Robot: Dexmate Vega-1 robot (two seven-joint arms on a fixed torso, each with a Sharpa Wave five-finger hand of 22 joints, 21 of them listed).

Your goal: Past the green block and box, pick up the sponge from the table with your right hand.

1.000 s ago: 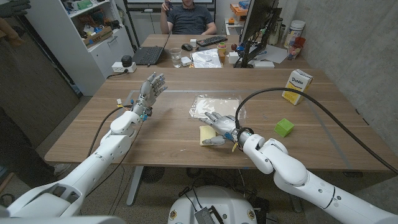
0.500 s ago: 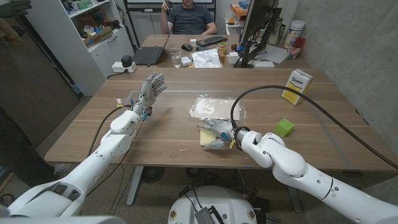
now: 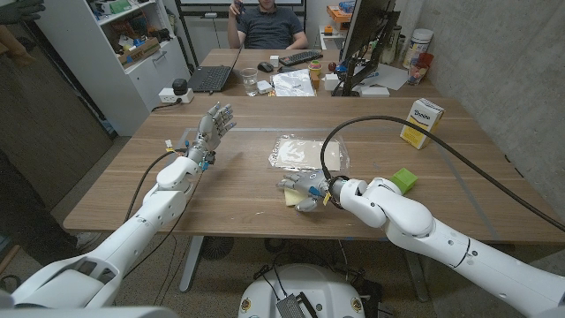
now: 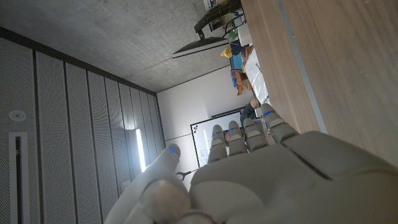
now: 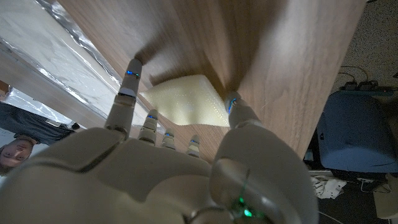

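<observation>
Head view: the right hand point(image 3: 307, 190) is laid over the yellow sponge point(image 3: 289, 195) near the table's point(image 3: 238, 212) front edge, fingers open around it. A clear plastic bag point(image 3: 305, 152) lies just behind, the green block point(image 3: 403, 180) and the box point(image 3: 422, 121) well to the right. The left hand point(image 3: 214, 124) is raised, fingers apart, holding nothing.

Right wrist view: the sponge point(image 5: 186, 101) is seen lying between the open fingers point(image 5: 127, 87) and thumb point(image 5: 239, 112) on the wood.

The pale yellow sponge point(image 3: 290, 195) lies flat on the surface, at about six o'clock from centre; its far edge seems hidden under the right hand point(image 3: 306, 189).
</observation>
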